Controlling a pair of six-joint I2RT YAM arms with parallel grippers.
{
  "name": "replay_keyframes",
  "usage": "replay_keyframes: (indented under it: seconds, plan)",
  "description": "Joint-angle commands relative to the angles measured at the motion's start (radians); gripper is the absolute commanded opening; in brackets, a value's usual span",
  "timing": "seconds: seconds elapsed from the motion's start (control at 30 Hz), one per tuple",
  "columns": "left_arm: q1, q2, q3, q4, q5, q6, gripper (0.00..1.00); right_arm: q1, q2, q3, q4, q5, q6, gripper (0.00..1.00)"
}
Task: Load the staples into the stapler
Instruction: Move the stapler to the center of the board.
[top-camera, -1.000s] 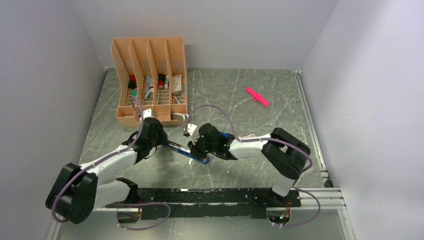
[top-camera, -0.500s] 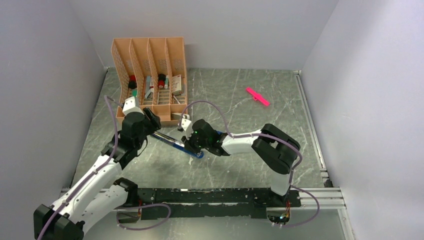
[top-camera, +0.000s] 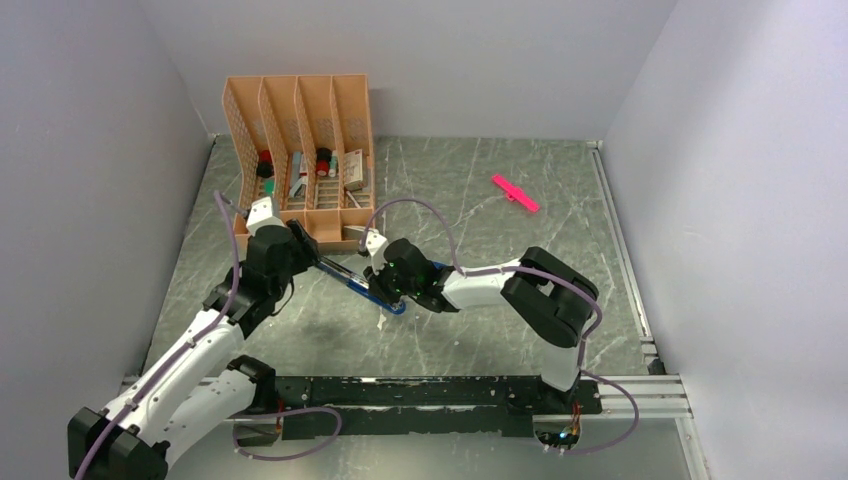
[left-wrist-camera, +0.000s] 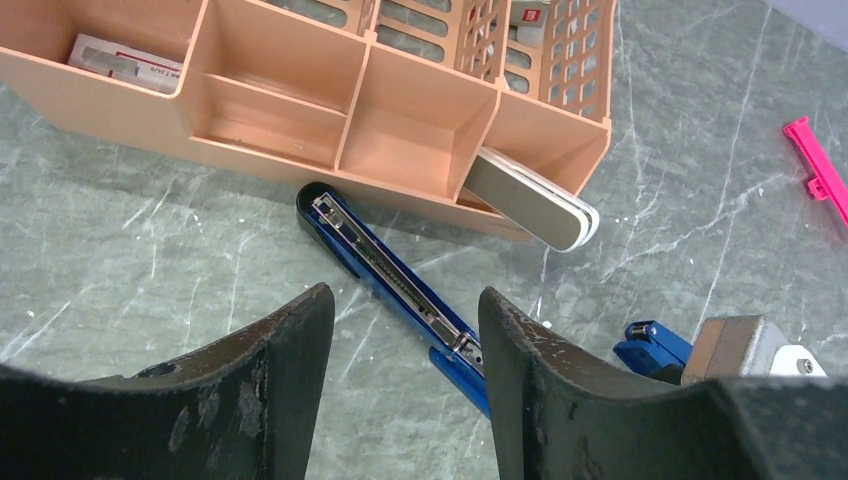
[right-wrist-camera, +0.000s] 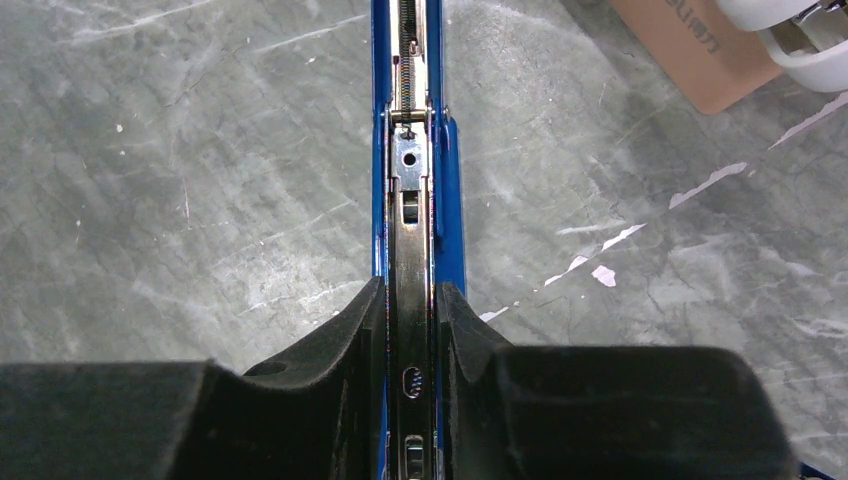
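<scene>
The blue stapler (top-camera: 350, 282) lies opened flat on the grey table just in front of the orange organiser. Its metal channel with the spring (left-wrist-camera: 390, 275) faces up. My right gripper (top-camera: 388, 288) is shut on the stapler's metal rail (right-wrist-camera: 410, 160), one finger on each side (right-wrist-camera: 410, 295). Over the stapler's free arm hangs my left gripper (top-camera: 298, 248), open and holding nothing, with the blue arm showing between its fingers (left-wrist-camera: 405, 300). No loose staples show. A small white-and-pink box (left-wrist-camera: 125, 62) lies in an organiser compartment.
The orange organiser (top-camera: 300, 110) stands at the back left with several small items in its slots. From its front right corner a flat grey-white object (left-wrist-camera: 530, 200) pokes out. A bright pink plastic stick (top-camera: 515, 193) lies at the back right.
My left gripper has let go of the stapler's arm, opened, and drawn back left toward the organiser. The right gripper has shifted slightly left, still shut on the stapler.
</scene>
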Motion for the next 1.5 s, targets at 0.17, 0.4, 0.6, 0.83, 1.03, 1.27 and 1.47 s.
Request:
replay_keyframes:
  seconds: [0.17,0.4,0.6,0.83,1.03,1.27,1.47]
  plan:
    - [0.009,-0.010,-0.009,0.007,0.012,0.015,0.63,-0.005,-0.027,-0.047,0.015,-0.009,-0.024,0.31]
    - [0.009,-0.020,0.010,0.036,0.048,0.065,0.68,-0.009,-0.194,-0.100,0.027,-0.037,-0.036,0.45]
    - [0.009,-0.005,0.035,0.035,0.081,0.088,0.69,-0.083,-0.349,-0.166,-0.081,0.058,-0.015,0.46]
    - [0.008,0.030,0.049,0.044,0.107,0.109,0.70,-0.236,-0.403,-0.169,-0.311,0.119,-0.021,0.51]
    - [0.008,0.055,0.069,0.040,0.132,0.118,0.71,-0.273,-0.350,-0.146,-0.387,0.104,-0.025,0.59]
    - [0.008,0.053,0.078,0.034,0.166,0.120,0.69,-0.364,-0.458,-0.215,-0.337,0.126,0.119,0.58]
    - [0.009,0.057,0.068,0.048,0.191,0.109,0.69,-0.451,-0.535,-0.297,-0.319,0.086,0.259,0.57]
